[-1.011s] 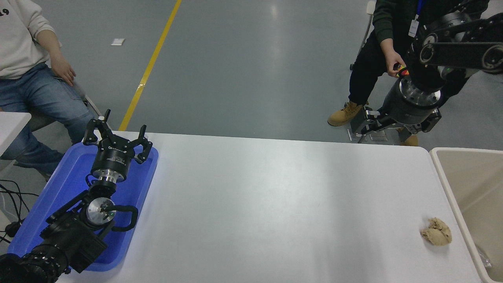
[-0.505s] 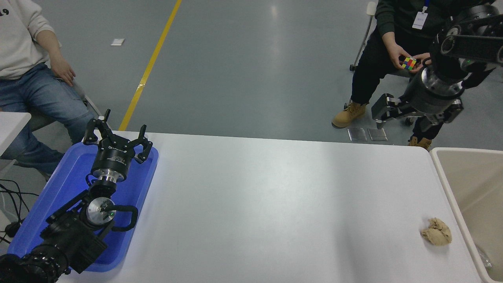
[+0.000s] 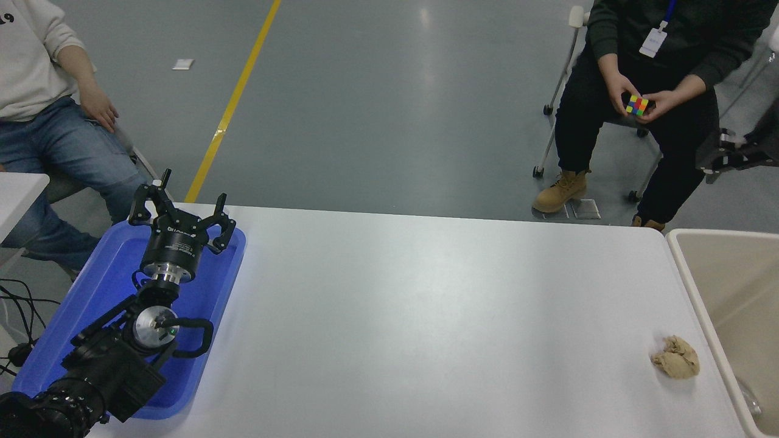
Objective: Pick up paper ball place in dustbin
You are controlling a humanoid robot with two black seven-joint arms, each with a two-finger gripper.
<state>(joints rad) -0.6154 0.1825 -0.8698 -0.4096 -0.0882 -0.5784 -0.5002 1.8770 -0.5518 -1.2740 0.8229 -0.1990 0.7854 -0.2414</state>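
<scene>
- Paper ball (image 3: 675, 358) lies on the white bench (image 3: 426, 316), just beside the beige dustbin (image 3: 700, 292).
- Left gripper (image 3: 182, 213) parked over blue tray (image 3: 79, 322), fingers spread.
- Right gripper (image 3: 724, 155) blurred at right edge; cannot tell its state.

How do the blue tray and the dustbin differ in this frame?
The blue tray is shallow and bright blue; the dustbin is deep and beige. The tray lies at the table's left end, under the parked left gripper, whose jaws are spread; the dustbin stands off the right end, close to the paper ball. Both are smooth containers with rounded corners.
</scene>
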